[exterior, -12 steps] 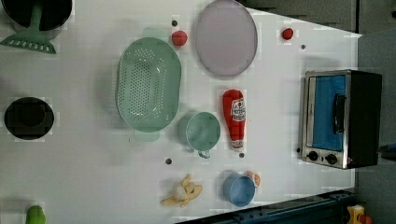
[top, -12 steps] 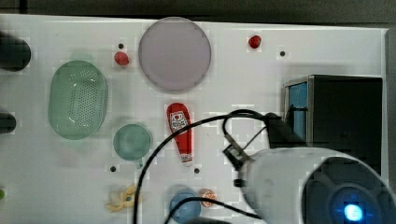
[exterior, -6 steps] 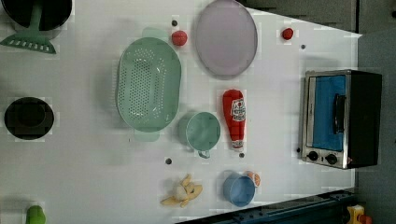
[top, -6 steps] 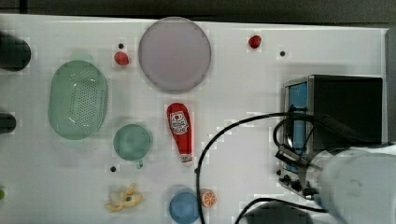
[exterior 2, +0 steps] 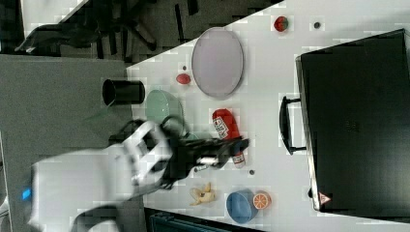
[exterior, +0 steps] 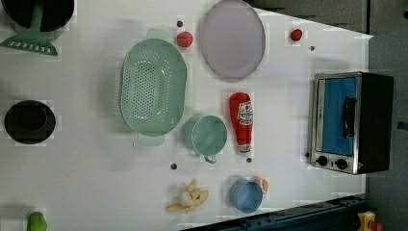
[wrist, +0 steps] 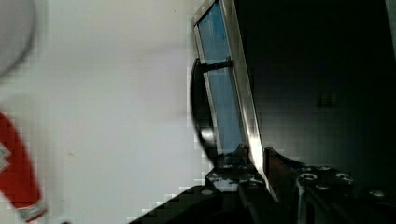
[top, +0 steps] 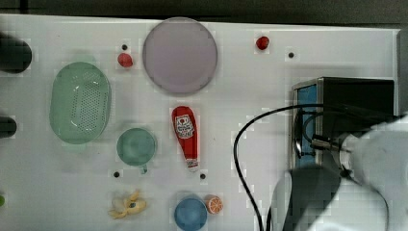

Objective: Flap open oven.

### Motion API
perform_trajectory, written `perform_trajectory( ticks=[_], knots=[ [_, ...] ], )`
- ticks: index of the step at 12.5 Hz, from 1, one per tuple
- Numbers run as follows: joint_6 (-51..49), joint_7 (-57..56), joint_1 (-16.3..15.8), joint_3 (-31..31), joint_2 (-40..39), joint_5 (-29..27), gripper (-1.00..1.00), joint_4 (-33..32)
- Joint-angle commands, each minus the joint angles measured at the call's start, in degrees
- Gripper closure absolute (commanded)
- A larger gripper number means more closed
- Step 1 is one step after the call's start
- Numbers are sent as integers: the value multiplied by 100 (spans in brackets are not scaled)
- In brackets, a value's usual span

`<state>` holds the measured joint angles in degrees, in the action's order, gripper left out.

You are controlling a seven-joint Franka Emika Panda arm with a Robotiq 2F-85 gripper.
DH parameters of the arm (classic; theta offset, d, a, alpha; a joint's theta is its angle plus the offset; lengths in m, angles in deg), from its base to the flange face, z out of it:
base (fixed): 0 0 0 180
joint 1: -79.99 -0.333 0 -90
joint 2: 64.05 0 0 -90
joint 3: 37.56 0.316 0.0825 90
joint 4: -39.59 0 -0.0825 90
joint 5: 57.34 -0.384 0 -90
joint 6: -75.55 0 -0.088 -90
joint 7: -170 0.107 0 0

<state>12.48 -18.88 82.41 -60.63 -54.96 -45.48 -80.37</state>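
Observation:
The oven (exterior: pixel 351 122) stands at the left view's right edge, its blue glass door (exterior: pixel 339 113) flat against the silver frame, with a black handle (exterior: pixel 349 117) and two knobs (exterior: pixel 332 162). In the top view my white arm (top: pixel 365 178) covers the lower part of the oven (top: pixel 358 96). The right view puts my gripper (exterior 2: pixel 239 144) short of the door handle (exterior 2: pixel 285 125), over the ketchup bottle. In the wrist view my gripper (wrist: pixel 254 156) hangs close by the door's silver top edge (wrist: pixel 243 93), its two fingers (wrist: pixel 229 165) a narrow gap apart, holding nothing.
A ketchup bottle (top: pixel 185 134) lies mid-table. A purple plate (top: pixel 179 54), green colander (top: pixel 80 102), teal cup (top: pixel 136 147), blue bowl (top: pixel 190 213), orange half (top: pixel 214 204) and banana (top: pixel 127 204) lie to the top view's left. A black cable (top: pixel 240 154) loops from my arm.
In the top view my arm has swung right, from the table's lower middle to over the oven's front. The oven door has not moved.

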Motion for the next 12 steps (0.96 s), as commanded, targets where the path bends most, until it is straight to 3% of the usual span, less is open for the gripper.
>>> perform_trajectory(
  ticks=[1, 12],
  knots=[
    [434, -975, -13, -129, -538, -3, 65, -75],
    [2186, -970, 0, -242, -1817, -35, 65, -699]
  ],
)
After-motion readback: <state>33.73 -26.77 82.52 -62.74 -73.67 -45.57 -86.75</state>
